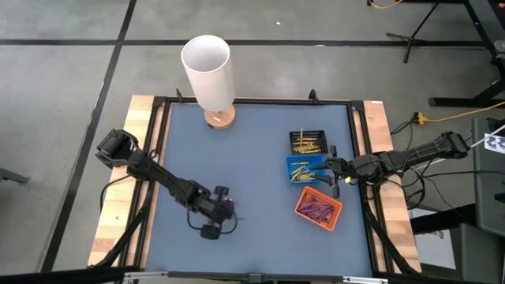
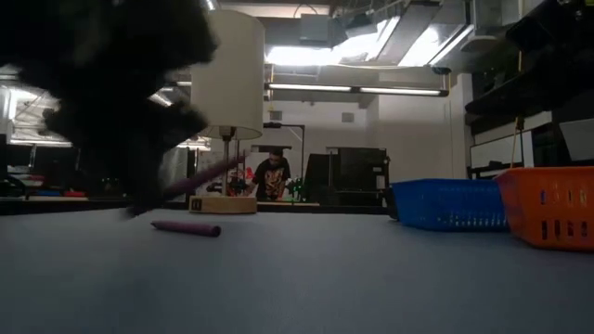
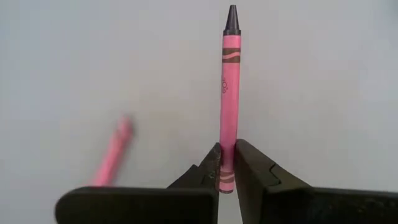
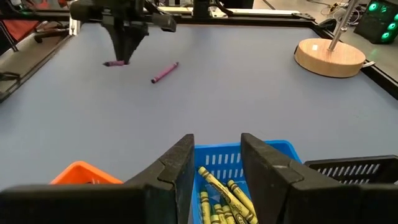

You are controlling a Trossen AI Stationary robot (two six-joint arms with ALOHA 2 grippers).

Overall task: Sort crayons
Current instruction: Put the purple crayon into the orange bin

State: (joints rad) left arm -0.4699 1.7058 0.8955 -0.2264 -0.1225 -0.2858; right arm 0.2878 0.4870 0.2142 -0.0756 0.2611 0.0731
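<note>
My left gripper (image 1: 223, 207) hangs over the blue mat's near left part, shut on a magenta crayon (image 3: 229, 93). In the low view that crayon (image 2: 202, 179) slants in the air beside the gripper. A second magenta crayon (image 2: 186, 227) lies flat on the mat close by, and shows in the right wrist view (image 4: 165, 72) too. My right gripper (image 4: 216, 163) stands open at the table's right, above the blue tray (image 1: 304, 170) of yellow crayons (image 4: 221, 198). It touches nothing. My left gripper pinches the magenta crayon's blunt back end (image 3: 227, 175) between its two fingers. The fingers slant down from above. The rest of the crayon sticks out past the fingertips, dark tip (image 3: 231, 18) leading. It hangs tilted, clear of the mat.
A black tray (image 1: 308, 142) with yellow crayons and an orange tray (image 1: 318, 207) with magenta crayons flank the blue tray on the right. A lamp with a white shade (image 1: 209, 71) stands on a wooden base (image 1: 220, 118) at the far edge. A person (image 2: 274, 176) is far behind the table.
</note>
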